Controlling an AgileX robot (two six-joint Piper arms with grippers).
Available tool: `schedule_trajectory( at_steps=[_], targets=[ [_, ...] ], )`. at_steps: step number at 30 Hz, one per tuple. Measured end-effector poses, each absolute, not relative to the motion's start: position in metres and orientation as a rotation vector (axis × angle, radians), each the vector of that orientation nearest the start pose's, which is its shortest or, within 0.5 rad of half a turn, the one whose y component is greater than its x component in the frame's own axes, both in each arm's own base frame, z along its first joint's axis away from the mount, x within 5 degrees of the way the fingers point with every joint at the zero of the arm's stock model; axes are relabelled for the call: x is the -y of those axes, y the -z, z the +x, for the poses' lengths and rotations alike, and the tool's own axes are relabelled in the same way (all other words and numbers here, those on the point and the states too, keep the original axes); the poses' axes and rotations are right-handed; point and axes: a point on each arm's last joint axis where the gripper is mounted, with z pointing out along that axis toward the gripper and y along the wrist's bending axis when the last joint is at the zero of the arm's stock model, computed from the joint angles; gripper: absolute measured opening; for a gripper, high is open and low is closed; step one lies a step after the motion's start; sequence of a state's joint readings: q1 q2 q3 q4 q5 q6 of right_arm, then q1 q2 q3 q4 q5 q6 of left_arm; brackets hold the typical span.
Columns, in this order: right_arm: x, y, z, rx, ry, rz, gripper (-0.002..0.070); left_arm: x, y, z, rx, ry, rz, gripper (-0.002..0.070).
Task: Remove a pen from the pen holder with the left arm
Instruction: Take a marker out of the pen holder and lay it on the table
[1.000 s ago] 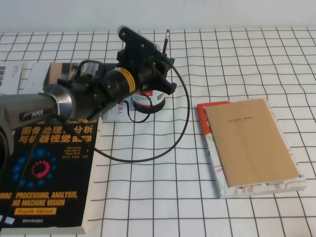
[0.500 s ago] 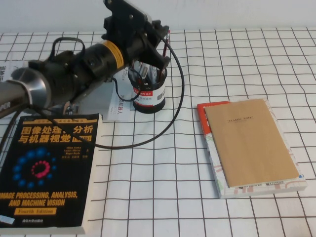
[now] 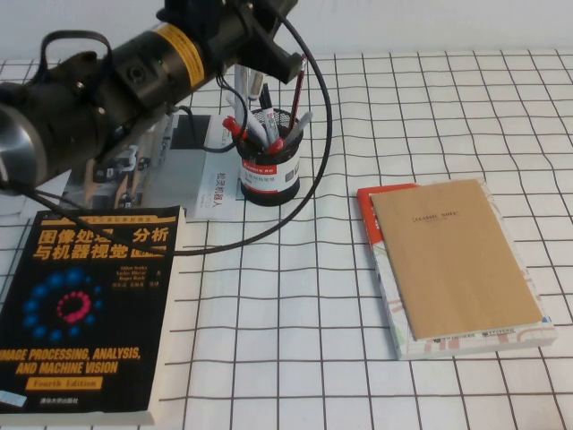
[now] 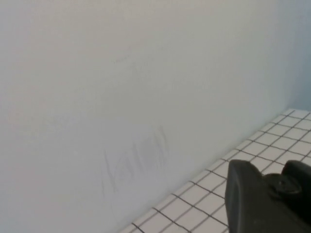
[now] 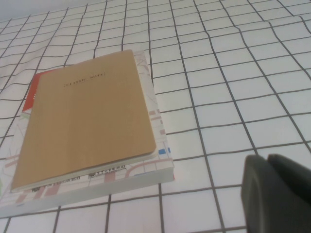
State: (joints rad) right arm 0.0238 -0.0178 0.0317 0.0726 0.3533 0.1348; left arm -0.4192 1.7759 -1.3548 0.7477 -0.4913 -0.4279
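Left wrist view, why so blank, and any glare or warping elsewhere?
Left wrist view: mostly pale wall with a faint shadow; the left gripper, high above the black mesh pen holder, is a dark blur. High view: even light, no glare, grid lines bow slightly. Right wrist view: soft light; right gripper blurred near the tan notebook.

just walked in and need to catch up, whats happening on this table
The left arm is working at the black mesh pen holder. The left gripper hangs above it, right at the top end of a dark red pen whose lower end reaches down among the other pens in the holder; whether that pen is gripped isn't clear. The right gripper is parked over the table beside the brown notebook.
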Motion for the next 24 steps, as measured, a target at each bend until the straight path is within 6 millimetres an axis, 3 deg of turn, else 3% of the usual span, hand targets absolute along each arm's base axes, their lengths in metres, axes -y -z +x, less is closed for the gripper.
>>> schedule_trajectory(
  at_steps=[7, 13, 20, 24],
  targets=[
    [-0.004, -0.172, 0.053, -1.848, -0.181, 0.148, -0.0017, 0.211, -0.282, 0.397, -1.455, 0.465, 0.735, 0.0104],
    [-0.004, -0.172, 0.053, -1.848, -0.181, 0.148, -0.0017, 0.214, -0.258, 0.406, -1.468, 0.482, 0.731, 0.0104],
    [-0.004, -0.172, 0.053, -1.848, -0.181, 0.148, -0.0017, 0.209, -0.247, 0.412, -1.471, 0.49, 0.714, 0.0104],
    [-0.004, -0.172, 0.053, -1.848, -0.181, 0.148, -0.0016, 0.212, -0.26, 0.414, -1.419, 0.481, 0.736, 0.0104]
  ],
)
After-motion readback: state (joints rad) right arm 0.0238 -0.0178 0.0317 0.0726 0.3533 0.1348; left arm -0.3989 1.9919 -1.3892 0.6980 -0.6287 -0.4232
